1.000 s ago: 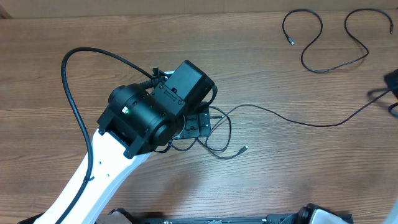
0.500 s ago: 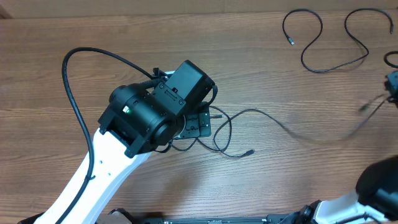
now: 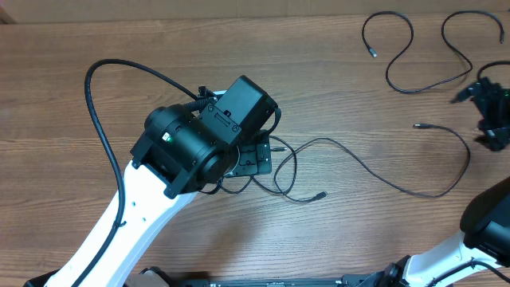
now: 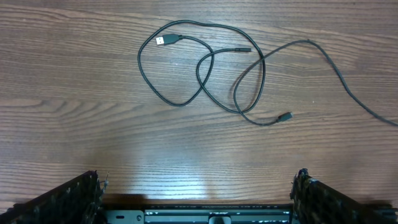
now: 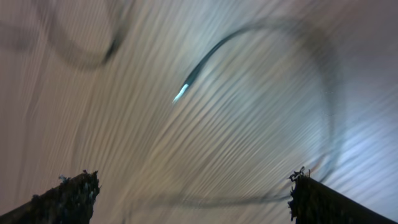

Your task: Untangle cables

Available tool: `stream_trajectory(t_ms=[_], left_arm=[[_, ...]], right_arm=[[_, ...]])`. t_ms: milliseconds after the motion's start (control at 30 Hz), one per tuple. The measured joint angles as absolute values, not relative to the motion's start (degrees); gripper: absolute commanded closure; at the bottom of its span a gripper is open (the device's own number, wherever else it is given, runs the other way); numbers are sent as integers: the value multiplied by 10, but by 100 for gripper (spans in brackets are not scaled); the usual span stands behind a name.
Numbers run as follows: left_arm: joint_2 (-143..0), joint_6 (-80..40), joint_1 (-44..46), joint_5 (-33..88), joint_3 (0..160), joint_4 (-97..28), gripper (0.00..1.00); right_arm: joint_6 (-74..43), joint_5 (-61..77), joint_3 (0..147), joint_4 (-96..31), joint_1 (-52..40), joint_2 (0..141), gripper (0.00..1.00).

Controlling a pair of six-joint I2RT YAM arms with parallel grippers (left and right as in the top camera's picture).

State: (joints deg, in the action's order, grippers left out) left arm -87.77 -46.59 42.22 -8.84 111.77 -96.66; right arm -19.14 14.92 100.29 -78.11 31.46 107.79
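- Black cables (image 4: 207, 58), thin and matte, on a brown table (image 4: 74, 130) with streaky wood grain.
- Pale silver tip on the USB plug (image 4: 160, 41).
- White link and glossy black wrist housing (image 3: 191, 147) on the left arm (image 3: 131, 215), one small green light (image 3: 167, 137).
- Black arm cord (image 3: 87, 89) too.

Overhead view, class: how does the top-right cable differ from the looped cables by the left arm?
The top-right cable lies alone in open curves, crossing nothing; the looped cables overlap one another. No arm covers the top-right cable; the left arm hides part of the looped cables. Both are thin, black, and lie on the wooden table.
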Motion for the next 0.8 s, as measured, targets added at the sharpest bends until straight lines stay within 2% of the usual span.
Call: stream_trajectory(t_ms=[167,400,700,733,800], left_arm=[[-878,-466,422,-88,1118,-966,0],[-878,-466,422,-88,1118,-962,1],[-878,-466,422,-88,1118,-962,0],[-878,-466,422,-88,1118,-962,0],[-878,-466,422,-88,1118,-962,1]], right_arm=[[-77,273,1003,-860,251,1078,0],[-26,289,973,-847,103,1078,0],[-154,215,855,-699,-54,1078,0],[-178,203,842,-680,-67,1078,5],[-245,174,811,-640,-97,1078,9]])
